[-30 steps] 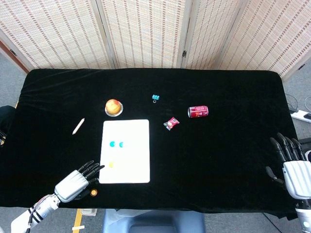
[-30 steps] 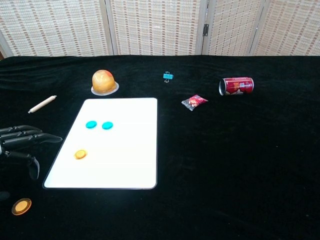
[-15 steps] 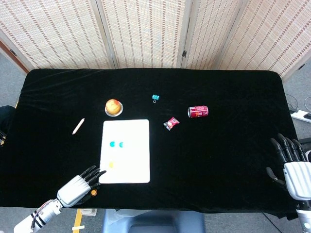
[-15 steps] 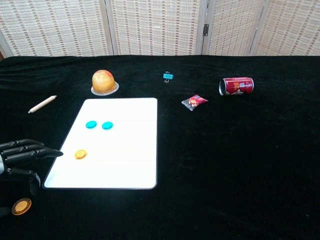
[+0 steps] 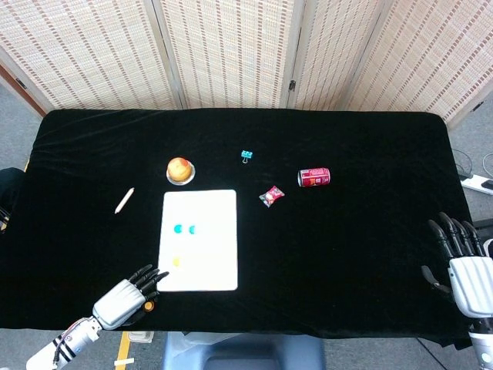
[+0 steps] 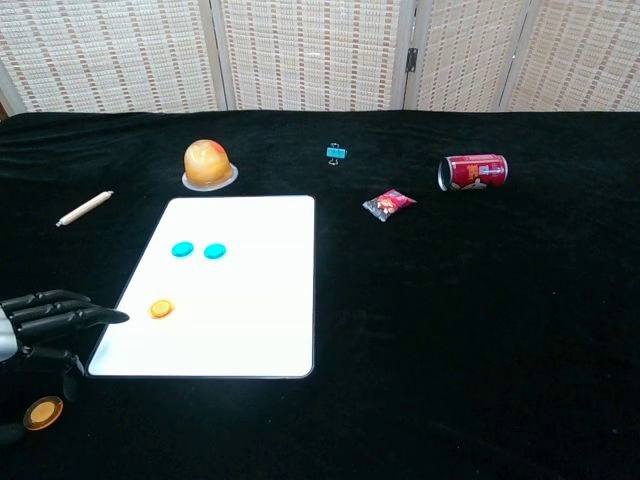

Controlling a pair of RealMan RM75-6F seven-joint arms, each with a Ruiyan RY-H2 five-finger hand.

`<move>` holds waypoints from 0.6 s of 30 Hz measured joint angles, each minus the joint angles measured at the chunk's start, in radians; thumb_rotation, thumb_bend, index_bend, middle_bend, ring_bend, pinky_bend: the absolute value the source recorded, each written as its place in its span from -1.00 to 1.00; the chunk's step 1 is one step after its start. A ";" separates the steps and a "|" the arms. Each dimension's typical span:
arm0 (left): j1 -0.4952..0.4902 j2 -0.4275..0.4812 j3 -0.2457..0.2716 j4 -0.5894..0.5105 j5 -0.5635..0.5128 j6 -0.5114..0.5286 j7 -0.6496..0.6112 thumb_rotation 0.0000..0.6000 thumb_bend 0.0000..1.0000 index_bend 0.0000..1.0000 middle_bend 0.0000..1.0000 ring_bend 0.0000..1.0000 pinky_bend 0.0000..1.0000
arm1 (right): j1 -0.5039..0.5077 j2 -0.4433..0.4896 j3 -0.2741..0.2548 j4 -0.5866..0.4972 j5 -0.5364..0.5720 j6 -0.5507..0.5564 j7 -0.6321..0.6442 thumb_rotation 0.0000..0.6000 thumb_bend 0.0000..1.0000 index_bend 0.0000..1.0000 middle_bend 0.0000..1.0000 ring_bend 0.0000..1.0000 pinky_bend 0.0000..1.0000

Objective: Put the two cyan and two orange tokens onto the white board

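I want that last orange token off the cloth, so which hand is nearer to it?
Left. The left hand is right beside the orange token; the right hand sits at the table's far opposite edge.

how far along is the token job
Three of four are done: both cyan tokens and one orange token lie on the white board. The second orange token sits on the black cloth, off the board's near left corner, with the left hand open beside it. Nothing is held.

Three tokens (image 6: 196, 251) on board (image 6: 260, 300); fourth token (image 6: 43, 412) off board, near-left, beside left hand (image 6: 40, 325).
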 measured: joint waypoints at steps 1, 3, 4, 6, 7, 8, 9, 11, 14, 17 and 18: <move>0.000 -0.002 0.000 0.001 -0.001 -0.002 0.001 1.00 -0.20 -0.13 -0.93 -1.00 -1.00 | 0.000 0.000 0.000 0.001 0.000 0.000 0.000 1.00 -0.28 -1.00 -0.94 -0.93 -0.92; 0.002 -0.003 0.000 0.002 -0.003 -0.004 0.001 1.00 -0.20 -0.13 -0.93 -1.00 -1.00 | -0.001 0.000 0.000 0.002 0.002 0.000 0.002 1.00 -0.29 -1.00 -0.94 -0.93 -0.92; 0.002 -0.003 0.000 0.002 -0.005 -0.006 0.001 1.00 -0.20 -0.13 -0.93 -1.00 -1.00 | -0.001 0.000 0.000 0.002 0.002 0.000 0.002 1.00 -0.29 -1.00 -0.94 -0.93 -0.92; 0.003 -0.003 0.000 0.003 -0.009 -0.009 0.001 1.00 -0.20 -0.13 -0.93 -1.00 -1.00 | -0.001 -0.001 0.000 0.004 0.003 0.000 0.004 1.00 -0.29 -1.00 -0.94 -0.93 -0.93; 0.003 -0.004 -0.001 0.003 -0.010 -0.010 0.001 1.00 -0.20 -0.13 -0.93 -1.00 -1.00 | -0.001 -0.001 0.000 0.004 0.003 -0.001 0.005 1.00 -0.29 -1.00 -0.94 -0.93 -0.93; 0.004 -0.004 -0.002 0.004 -0.011 -0.011 0.001 1.00 -0.20 -0.13 -0.93 -1.00 -1.00 | 0.000 -0.001 0.000 0.005 0.003 -0.002 0.005 1.00 -0.28 -1.00 -0.94 -0.93 -0.93; 0.004 -0.005 -0.003 0.005 -0.012 -0.011 0.001 1.00 -0.20 -0.12 -0.93 -1.00 -1.00 | 0.000 -0.001 0.000 0.005 0.003 -0.002 0.005 1.00 -0.28 -1.00 -0.94 -0.93 -0.93; 0.004 -0.005 -0.004 0.006 -0.015 -0.015 0.002 1.00 -0.20 -0.12 -0.93 -1.00 -1.00 | 0.000 -0.002 0.000 0.005 0.002 -0.002 0.005 1.00 -0.28 -1.00 -0.94 -0.93 -0.93; 0.003 -0.005 -0.005 0.009 -0.020 -0.022 0.000 1.00 -0.20 -0.12 -0.93 -1.00 -1.00 | -0.001 -0.002 0.000 0.005 0.003 -0.001 0.004 1.00 -0.28 -1.00 -0.94 -0.93 -0.93; 0.002 -0.005 -0.004 0.010 -0.024 -0.030 -0.002 1.00 -0.20 -0.10 -0.93 -1.00 -1.00 | -0.002 -0.002 0.000 0.005 0.005 0.000 0.006 1.00 -0.28 -1.00 -0.94 -0.93 -0.93; 0.002 -0.005 -0.004 0.010 -0.024 -0.030 -0.003 1.00 -0.20 -0.08 -0.92 -1.00 -1.00 | -0.003 -0.002 0.000 0.005 0.006 0.001 0.007 1.00 -0.28 -1.00 -0.94 -0.93 -0.93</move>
